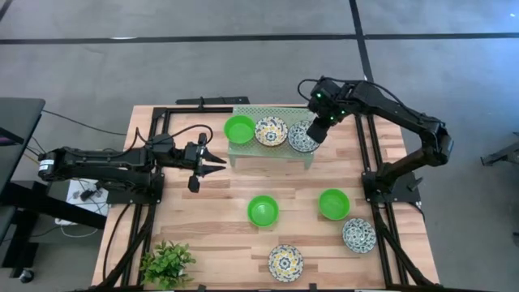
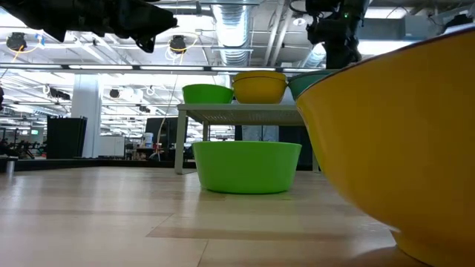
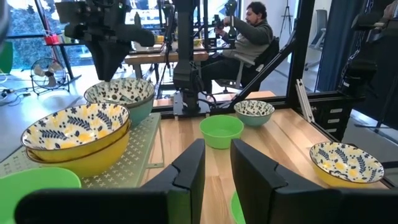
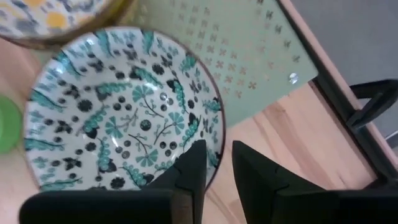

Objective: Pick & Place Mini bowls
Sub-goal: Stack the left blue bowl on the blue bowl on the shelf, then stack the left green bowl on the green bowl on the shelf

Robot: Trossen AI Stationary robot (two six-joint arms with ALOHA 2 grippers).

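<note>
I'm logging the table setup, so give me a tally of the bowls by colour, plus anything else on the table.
Plain green bowls: 3
Yellow-and-blue patterned bowls: 3
Blue-green patterned bowls: 3
Pale green perforated rack: 1
Leafy plant: 1
Total: 11 things, 9 of them bowls

Wooden table (image 1: 219,243): rack (image 1: 268,150), four bowls (image 1: 263,210), plant (image 1: 166,264).

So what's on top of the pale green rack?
On the rack: a green bowl, two stacked yellow-blue floral bowls and two stacked blue floral bowls, partly covered by the right gripper. Anything beneath the bowls is hidden.
</note>
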